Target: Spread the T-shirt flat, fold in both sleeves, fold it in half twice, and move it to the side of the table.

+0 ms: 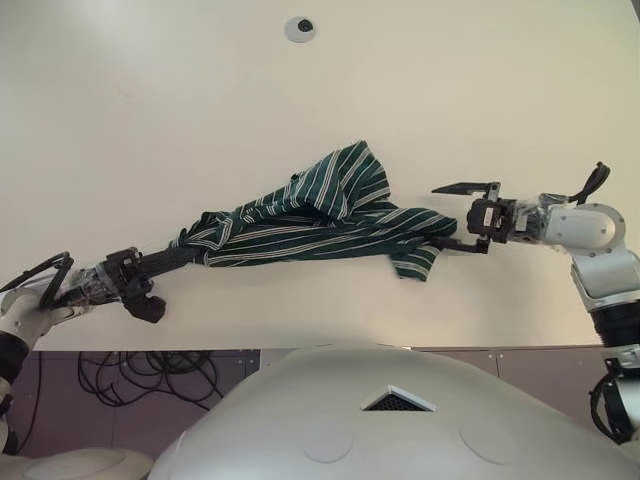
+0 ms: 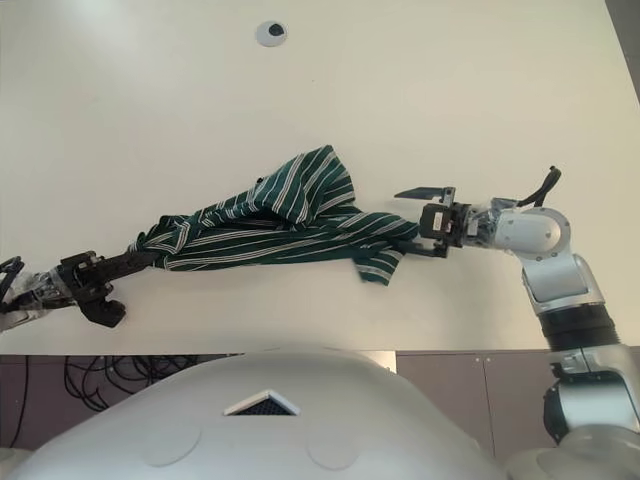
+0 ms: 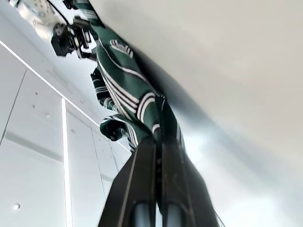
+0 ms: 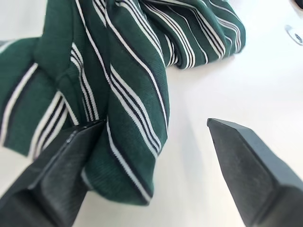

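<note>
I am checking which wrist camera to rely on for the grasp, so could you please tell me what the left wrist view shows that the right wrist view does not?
Left wrist view: the left gripper shut on a bunched end of the T-shirt, with the right gripper at the far end. Right wrist view: its fingers open, one against the cloth, the other over bare table, plus a round table fitting. Both: the striped T-shirt.

T-shirt (image 1: 300,225) showing dark green, thin white and navy stripes running across folds. Plain cream table (image 1: 150,100) lying beneath T-shirt. Black showing on left gripper (image 1: 188,250) and right gripper (image 1: 437,215) at T-shirt's ends. Grey round disc (image 1: 300,29) sitting beyond T-shirt.
</note>
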{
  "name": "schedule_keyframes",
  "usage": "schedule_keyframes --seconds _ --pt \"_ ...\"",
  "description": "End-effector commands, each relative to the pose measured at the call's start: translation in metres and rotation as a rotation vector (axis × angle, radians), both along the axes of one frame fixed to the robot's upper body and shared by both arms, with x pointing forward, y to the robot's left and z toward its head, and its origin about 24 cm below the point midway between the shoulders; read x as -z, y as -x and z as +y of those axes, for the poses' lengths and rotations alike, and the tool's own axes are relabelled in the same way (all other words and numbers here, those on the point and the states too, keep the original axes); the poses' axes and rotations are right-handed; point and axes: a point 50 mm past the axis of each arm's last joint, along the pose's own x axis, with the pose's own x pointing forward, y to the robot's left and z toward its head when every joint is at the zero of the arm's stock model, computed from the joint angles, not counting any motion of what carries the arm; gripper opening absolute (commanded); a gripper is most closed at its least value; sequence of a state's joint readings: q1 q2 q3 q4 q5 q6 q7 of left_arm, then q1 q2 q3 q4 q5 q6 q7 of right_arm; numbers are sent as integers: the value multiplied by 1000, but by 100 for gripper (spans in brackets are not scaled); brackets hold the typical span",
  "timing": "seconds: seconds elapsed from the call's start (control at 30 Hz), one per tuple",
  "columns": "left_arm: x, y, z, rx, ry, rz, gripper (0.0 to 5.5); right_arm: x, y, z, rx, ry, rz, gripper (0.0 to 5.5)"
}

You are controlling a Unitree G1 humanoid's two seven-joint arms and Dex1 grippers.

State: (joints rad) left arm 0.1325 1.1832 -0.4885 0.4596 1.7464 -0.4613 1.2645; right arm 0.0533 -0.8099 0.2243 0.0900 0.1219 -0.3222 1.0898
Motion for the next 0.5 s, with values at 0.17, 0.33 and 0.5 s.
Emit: schedule_keyframes --seconds 0.17,0.33,0.5 --pt "9 16 -25 -180 251 309 0 -20 30 13 -150 -239 178 392" --pt "-9 6 -41 -266 445 452 0 -31 12 20 29 -440 244 392" --pt "-13 7 -44 -306 478 523 0 -16 13 21 149 -417 368 392"
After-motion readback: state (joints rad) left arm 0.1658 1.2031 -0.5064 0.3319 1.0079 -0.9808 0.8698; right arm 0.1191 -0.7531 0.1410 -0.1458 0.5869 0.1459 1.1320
